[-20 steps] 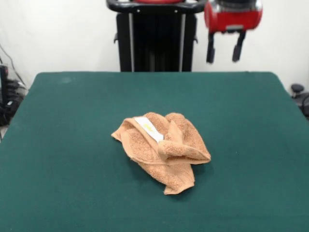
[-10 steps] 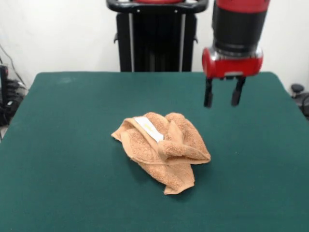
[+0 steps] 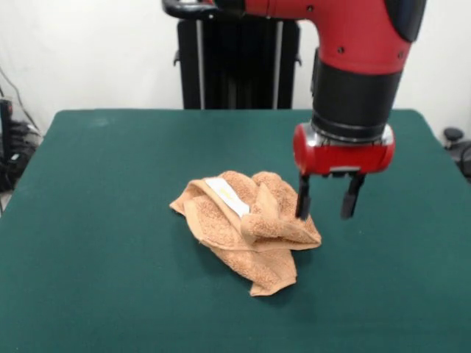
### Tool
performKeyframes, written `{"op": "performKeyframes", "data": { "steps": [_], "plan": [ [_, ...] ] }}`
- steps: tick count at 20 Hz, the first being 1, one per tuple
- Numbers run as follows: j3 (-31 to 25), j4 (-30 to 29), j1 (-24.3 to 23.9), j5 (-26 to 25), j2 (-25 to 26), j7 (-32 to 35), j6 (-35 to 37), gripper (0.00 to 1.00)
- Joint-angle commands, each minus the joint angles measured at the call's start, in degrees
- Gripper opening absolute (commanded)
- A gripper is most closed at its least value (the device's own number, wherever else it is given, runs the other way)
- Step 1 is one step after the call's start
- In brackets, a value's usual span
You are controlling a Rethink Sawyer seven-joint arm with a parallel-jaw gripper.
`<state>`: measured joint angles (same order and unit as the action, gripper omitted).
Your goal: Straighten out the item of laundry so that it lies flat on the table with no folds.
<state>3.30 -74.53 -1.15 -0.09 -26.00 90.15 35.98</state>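
I read this as the approach step — nothing gripped yet. The towel [image 3: 246, 232] sits crumpled in the middle of the frame on the green table [image 3: 96, 220], white label [image 3: 227, 195] showing on its upper left fold. My gripper [image 3: 327, 198] hangs just right of centre, fingers [image 3: 302, 198] spread apart and empty, one tip by the heap's right edge. Next I would lower onto that rolled right fold, pinch only the top layer, then draw it outward — catching several layers would merely drag the bundle.

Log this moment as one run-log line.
gripper: open, at towel's edge | towel: crumpled, label up | table: green | flattening: not done
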Motion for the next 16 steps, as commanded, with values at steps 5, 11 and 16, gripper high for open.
{"op": "performKeyframes", "data": {
  "steps": [5,11,16],
  "plan": [
    [-1.62,9.21,-0.23,-0.42,6.21,6.47,6.94,1.0],
    [-2.35,7.3,-1.95,-0.95,6.74,5.16,3.87,1.0],
    [-2.77,7.76,-2.45,-1.1,7.81,4.96,3.25,1.0]
  ]
}}
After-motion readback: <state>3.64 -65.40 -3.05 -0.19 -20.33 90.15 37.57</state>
